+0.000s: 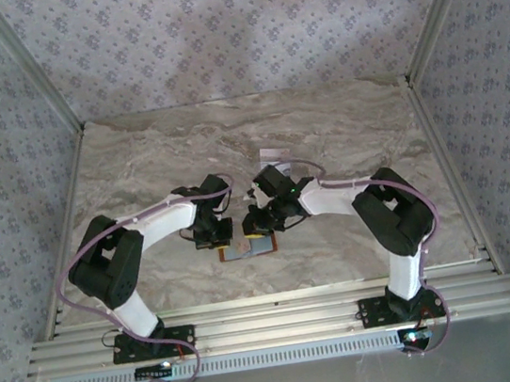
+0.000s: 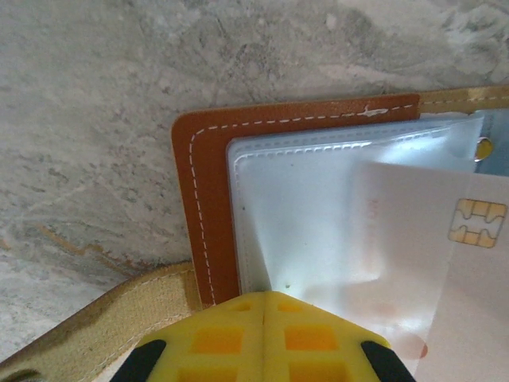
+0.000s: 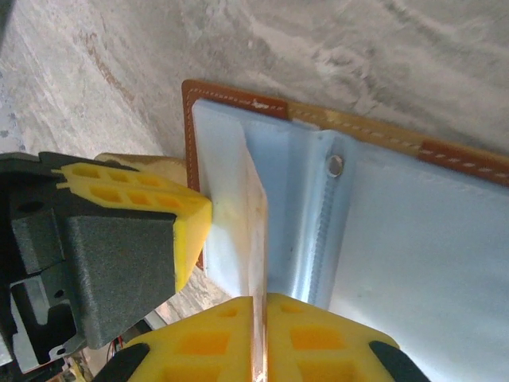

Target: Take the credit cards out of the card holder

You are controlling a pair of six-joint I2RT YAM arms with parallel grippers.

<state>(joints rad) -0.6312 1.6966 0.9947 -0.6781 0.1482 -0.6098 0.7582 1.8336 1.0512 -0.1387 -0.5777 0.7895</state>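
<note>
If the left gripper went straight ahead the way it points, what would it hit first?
Most likely the clear sleeve of the card holder, right ahead of the left gripper, jaws shut; depth is hard to judge.

Orange-brown leather card holder (image 2: 208,159), white stitching, pale blue inside. White card (image 2: 469,294), gold chip (image 2: 477,221) at three o'clock. Grey-beige marbled table (image 2: 95,95). Grey-blue flowered walls (image 1: 213,26).

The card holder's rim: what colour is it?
The card holder has an orange-brown rim with pale stitching; the left wrist view shows it best.
</note>
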